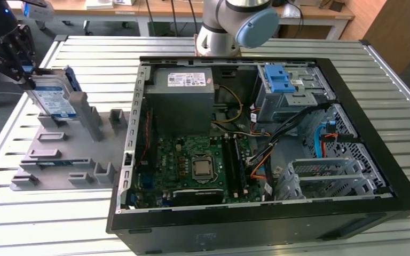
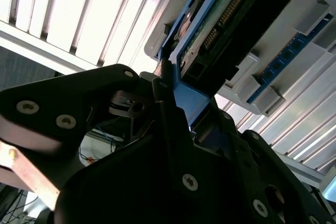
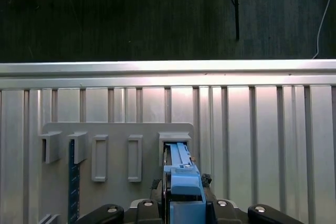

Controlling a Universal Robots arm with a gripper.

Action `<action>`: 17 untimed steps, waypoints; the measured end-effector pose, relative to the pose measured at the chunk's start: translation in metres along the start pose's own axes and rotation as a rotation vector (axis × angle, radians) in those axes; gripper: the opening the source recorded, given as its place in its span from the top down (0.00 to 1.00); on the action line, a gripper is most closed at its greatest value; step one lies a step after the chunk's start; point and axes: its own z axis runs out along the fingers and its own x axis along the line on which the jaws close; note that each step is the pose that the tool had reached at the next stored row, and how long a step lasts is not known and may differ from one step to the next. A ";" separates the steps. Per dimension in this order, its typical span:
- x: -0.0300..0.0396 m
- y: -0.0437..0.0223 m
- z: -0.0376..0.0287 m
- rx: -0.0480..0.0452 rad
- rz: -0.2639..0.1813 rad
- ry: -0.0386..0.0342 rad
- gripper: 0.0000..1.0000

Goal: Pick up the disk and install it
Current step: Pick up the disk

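ROBOT ARM TAKES HOLD OF DRIVE: A slatted metal table (image 1: pixel 48 229) is shown carrying an open black computer case (image 1: pixel 262 232), its motherboard exposed and a blue bracket (image 1: pixel 280 80) seated at the drive cage. To the exterior view's left of the case, a grey slotted fixture (image 1: pixel 55 154) is laid flat. The disk (image 1: pixel 54 100) is seen standing on edge at the fixture's far end, well apart from the case. The gripper (image 1: pixel 21 63) is positioned at the disk's upper edge. In the second wrist view its 2 fingers (image 2: pixel 161 103) are pressed together on the blue carrier frame, not on the metal body. The disk has not been raised clear of its slot. The disk is judged rigid, dense and smooth-sided, with a circuit board and connector pins exposed on 1 face. The plastic frame edge is therefore judged the safer hold, provided the grip is square.
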 end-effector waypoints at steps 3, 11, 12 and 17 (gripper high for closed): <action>-0.0001 0.0000 -0.0008 0.0002 0.000 -0.0001 0.64; 0.0000 0.0000 -0.0023 -0.0002 0.000 0.0006 0.64; -0.0001 0.0001 -0.0029 -0.0002 0.000 0.0006 0.64; -0.0002 0.0001 -0.0055 0.0001 0.000 0.0005 0.64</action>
